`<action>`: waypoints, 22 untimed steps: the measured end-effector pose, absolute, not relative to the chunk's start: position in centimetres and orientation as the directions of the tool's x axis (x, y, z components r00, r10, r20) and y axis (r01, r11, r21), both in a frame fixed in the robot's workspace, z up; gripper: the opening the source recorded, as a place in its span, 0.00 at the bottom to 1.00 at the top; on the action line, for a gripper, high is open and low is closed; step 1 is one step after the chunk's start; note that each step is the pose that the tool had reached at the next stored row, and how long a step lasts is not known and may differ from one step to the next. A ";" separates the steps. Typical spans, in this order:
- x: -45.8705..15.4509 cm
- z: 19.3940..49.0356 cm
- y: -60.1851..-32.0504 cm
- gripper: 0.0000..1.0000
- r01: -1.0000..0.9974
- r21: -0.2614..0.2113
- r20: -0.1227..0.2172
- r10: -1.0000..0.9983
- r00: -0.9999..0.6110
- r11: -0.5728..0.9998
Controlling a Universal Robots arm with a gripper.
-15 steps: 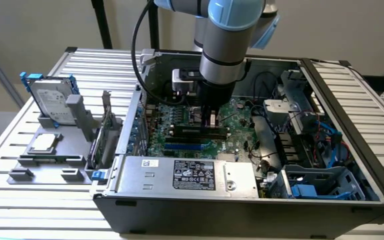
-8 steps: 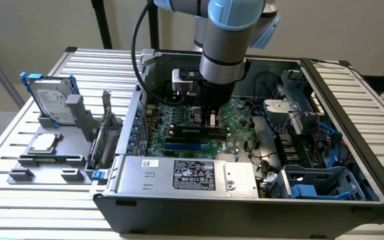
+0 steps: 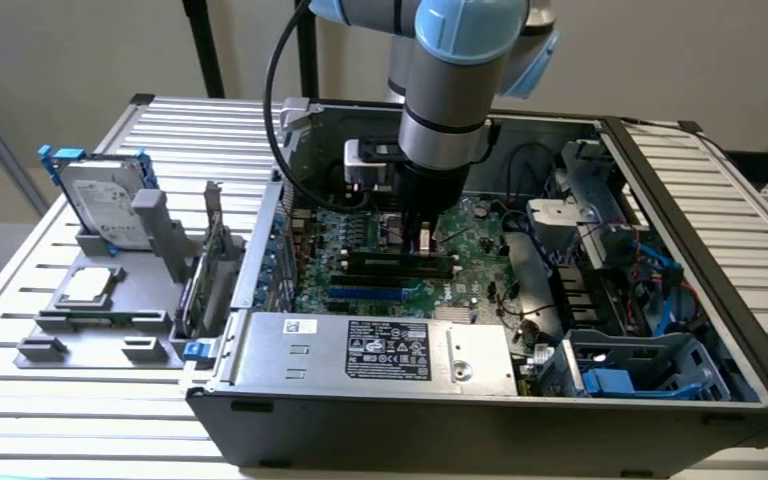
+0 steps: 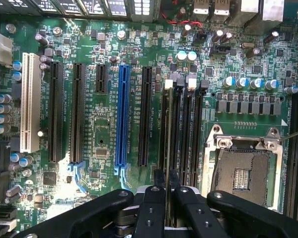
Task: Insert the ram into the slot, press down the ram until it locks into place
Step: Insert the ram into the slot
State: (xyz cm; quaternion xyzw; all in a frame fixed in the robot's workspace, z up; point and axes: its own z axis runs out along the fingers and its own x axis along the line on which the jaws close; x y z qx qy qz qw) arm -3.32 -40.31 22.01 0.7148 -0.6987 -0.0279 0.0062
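Note:
My gripper [image 4: 166,179] is shut on the ram [image 4: 168,129], which I see edge-on as a thin strip between the two black fingers [image 4: 154,203]. The ram stands upright and runs lengthwise along the outermost black memory slot [image 4: 163,146], the one nearest the long black expansion slots. I cannot tell how deep the ram sits in it. Parallel black memory slots [image 4: 187,134] lie beside it toward the CPU socket. In the exterior view the gripper [image 3: 424,238] reaches down into the open case, just above the memory slots [image 3: 391,265] on the green motherboard [image 3: 357,225].
An open silver CPU socket [image 4: 243,171] sits close beside the memory slots. A blue slot [image 4: 123,114], black expansion slots [image 4: 78,109] and a white slot [image 4: 30,101] lie on the other side. The power supply [image 3: 371,350], cables [image 3: 544,290] and a drive cage [image 3: 624,370] crowd the case.

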 end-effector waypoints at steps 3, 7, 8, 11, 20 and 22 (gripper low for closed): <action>-3.3 22.0 -40.3 0.14 -0.999 0.048 -0.030 -0.999 0.022 -0.024; -3.3 22.0 -40.3 0.14 -0.999 0.048 -0.029 -0.999 0.022 -0.023; -3.3 21.9 -40.3 0.14 -0.999 0.048 -0.029 -0.999 0.022 -0.024; -3.3 21.9 -40.3 0.14 -0.999 0.048 -0.028 -0.999 0.022 -0.023; -3.3 22.4 -40.3 0.22 -0.999 0.048 -0.026 -0.999 0.022 -0.023; -3.3 23.3 -40.3 0.22 -0.999 0.049 -0.026 -0.999 0.022 -0.023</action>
